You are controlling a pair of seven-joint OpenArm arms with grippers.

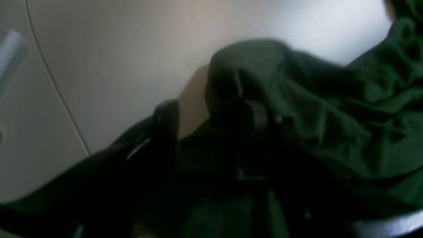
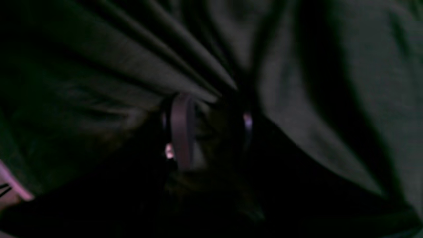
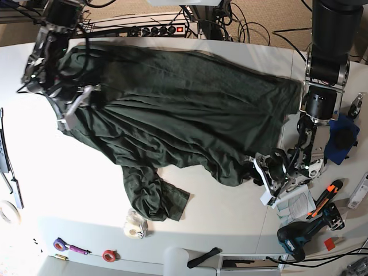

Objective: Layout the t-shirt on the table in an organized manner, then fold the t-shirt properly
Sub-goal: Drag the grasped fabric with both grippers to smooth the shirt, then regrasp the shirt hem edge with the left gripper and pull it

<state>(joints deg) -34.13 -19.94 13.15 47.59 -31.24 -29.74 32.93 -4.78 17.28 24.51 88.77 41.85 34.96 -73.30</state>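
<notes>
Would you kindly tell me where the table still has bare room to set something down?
Bare table lies between the t-shirt, the tape rolls and the base view's left edge. The right side is crowded by the drill and papers.

1. Left end effector: two dark fingers rise from the bottom of the frame with a gap between them; the right-hand one is partly covered by cloth. Whether cloth is gripped cannot be told.
2. T-shirt: dark green, bunched and creased, fills the right half; one rounded fold sits over the right-hand finger.
3. Surface: white, bare on the left and top, crossed by a thin curved seam.
4. View is blurred; the lower part is very dark.
</notes>
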